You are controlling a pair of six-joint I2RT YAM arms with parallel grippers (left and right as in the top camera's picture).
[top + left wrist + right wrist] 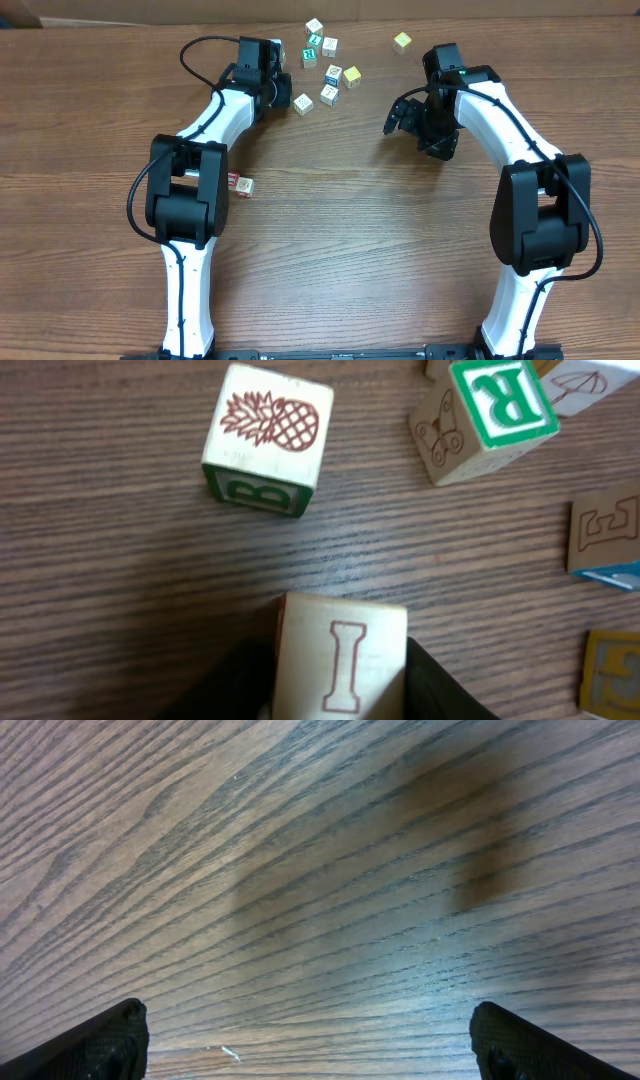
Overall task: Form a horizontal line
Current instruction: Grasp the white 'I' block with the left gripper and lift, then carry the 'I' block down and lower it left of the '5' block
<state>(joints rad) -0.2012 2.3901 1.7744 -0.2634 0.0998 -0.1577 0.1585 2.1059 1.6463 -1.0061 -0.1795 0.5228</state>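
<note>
Overhead: block cluster (325,70) scattered at far side of surface (340,230), stray block (243,187) beside left arm (190,185) | Left wrist: left pincer (343,685) pinches I block (343,660), pineapple block (265,440) just ahead | Right wrist: right pincer (310,1050) spread over wood grain.

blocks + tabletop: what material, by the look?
I block and pineapple block: probably pale wood with a matte finish. The faces are cream, the edges are softened, the line art is brown, and the pineapple block has a green letter on its side.
Table: brown wood grain with a slight sheen. It could be laminate or veneer rather than solid wood; the pictures don't settle it.
</note>
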